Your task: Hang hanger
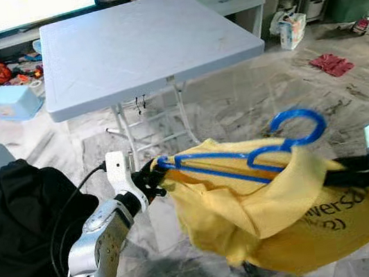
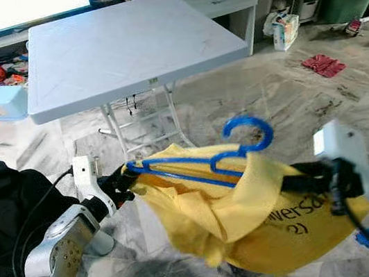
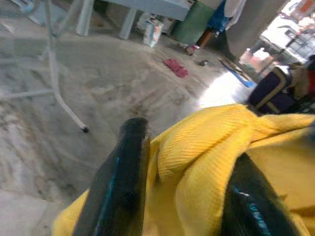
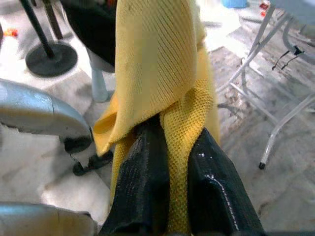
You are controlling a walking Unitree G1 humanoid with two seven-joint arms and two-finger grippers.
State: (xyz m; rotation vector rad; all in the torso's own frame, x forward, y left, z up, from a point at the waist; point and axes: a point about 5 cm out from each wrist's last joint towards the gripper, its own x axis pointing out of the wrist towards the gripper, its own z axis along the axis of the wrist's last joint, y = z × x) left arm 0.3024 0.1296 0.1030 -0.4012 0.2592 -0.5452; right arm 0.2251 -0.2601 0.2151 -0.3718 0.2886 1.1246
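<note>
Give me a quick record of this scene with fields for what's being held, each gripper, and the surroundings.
Held item: yellow shirt on a blue hanger
Left gripper: shut on the shirt at the hanger's end
Right gripper: shut on a fold of the shirt
Hanger hook: free, pointing up
Ahead: white folding table
Robot's left: black cloth
Floor: red rag

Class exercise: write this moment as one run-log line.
left gripper: shut on shirt at hanger end | right gripper: shut on shirt | hook: free, unhung | table: ahead
</note>
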